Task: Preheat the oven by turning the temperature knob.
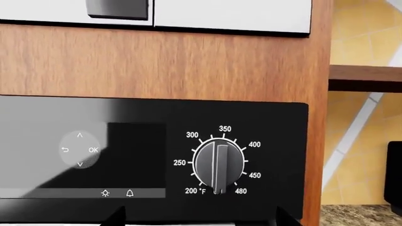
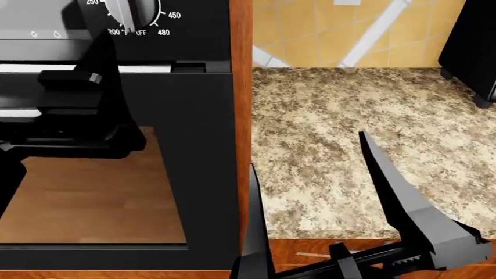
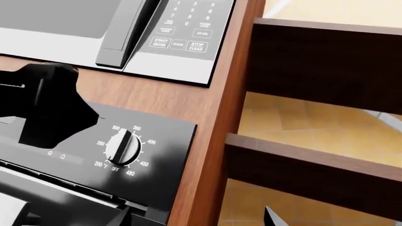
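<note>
- Pointing straight down toward OFF, the temperature knob (image 1: pixel 218 164) sits at the right end of the oven's (image 2: pixel 197 174) black control panel (image 1: pixel 264 122), inside a ring of white numbers running from 200 to 480.
- The left wrist view faces this knob squarely; a round OK pad (image 1: pixel 80 149) and two small symbols lie on the panel beside it.
- The left claw (image 2: pixel 74 110) hangs in front of the oven door, below and beside the knob and not touching it; whether its fingers are spread or closed cannot be told, as only a dark mass shows in the head view.
- The right claw (image 2: pixel 317 197) is spread wide, gripping nothing, with its two black fingers (image 2: pixel 395 192) held over the front edge of the speckled stone tabletop (image 2: pixel 349 128).
- A wooden cabinet side (image 2: pixel 241 87) separates the oven from the tabletop.
- A silver microwave (image 3: pixel 169 42) with a keypad is mounted above the oven.
- Dark wooden shelves (image 3: pixel 314 174) cross a yellow tiled wall (image 2: pixel 310 29).
</note>
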You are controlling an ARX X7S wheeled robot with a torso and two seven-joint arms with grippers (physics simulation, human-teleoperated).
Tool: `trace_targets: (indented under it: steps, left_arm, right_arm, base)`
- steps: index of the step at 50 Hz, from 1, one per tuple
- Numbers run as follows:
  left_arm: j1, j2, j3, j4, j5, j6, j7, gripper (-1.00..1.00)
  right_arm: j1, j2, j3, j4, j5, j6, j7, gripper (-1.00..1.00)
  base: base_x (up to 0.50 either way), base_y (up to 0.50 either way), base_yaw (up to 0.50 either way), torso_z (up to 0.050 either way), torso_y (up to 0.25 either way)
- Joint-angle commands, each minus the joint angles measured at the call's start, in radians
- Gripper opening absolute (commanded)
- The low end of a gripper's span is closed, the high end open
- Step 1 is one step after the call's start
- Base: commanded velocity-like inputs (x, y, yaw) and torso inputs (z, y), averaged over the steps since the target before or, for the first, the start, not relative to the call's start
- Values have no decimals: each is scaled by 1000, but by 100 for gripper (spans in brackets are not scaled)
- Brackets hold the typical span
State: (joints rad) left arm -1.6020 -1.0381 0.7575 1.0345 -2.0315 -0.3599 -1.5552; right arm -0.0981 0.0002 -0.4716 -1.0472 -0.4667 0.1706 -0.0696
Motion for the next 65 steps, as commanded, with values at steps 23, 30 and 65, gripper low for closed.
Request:
trace_targets:
  steps: [23,30,65]
  left_arm:
    - [-76,88,78,-210,47,-127,91,100]
    - [-83,99,86,-219,46,-131,96,100]
    - [-15,151,155,-318,158,-159,166,100]
  right_arm:
    - [-1,0,-2,0,0,10,-7,100]
    - [-1,0,-2,0,1,13,-8,100]
    - [-1,0,-3,0,1,17,-11,100]
  base:
    - [0,0,0,0,0]
    - [0,0,0,0,0]
    - [0,0,0,0,0]
